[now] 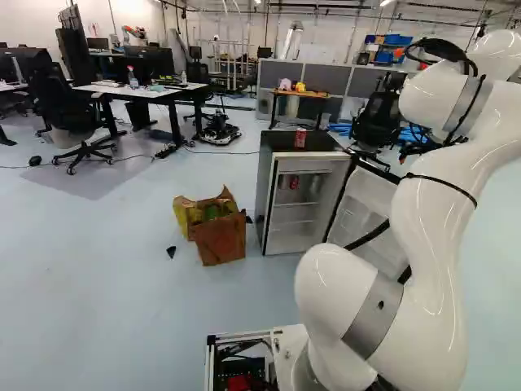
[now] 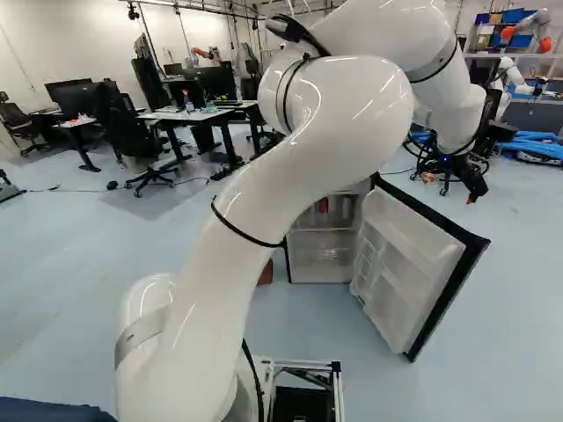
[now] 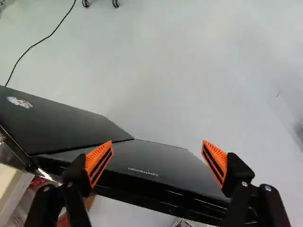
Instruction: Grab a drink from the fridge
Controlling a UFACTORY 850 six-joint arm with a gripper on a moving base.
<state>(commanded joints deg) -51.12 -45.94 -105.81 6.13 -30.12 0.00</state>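
The black end effector (image 2: 472, 195) of a white robot arm hangs near an open fridge door (image 2: 406, 264), its two fingers spread wide around nothing. Red drinks (image 1: 294, 182) stand inside the fridge (image 1: 263, 183), left of the end effector and well apart from it; another red can (image 1: 300, 138) stands on top.

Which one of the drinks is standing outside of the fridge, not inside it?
The red can, which stands upright on top of the fridge. The other drinks are inside, in its upper part.
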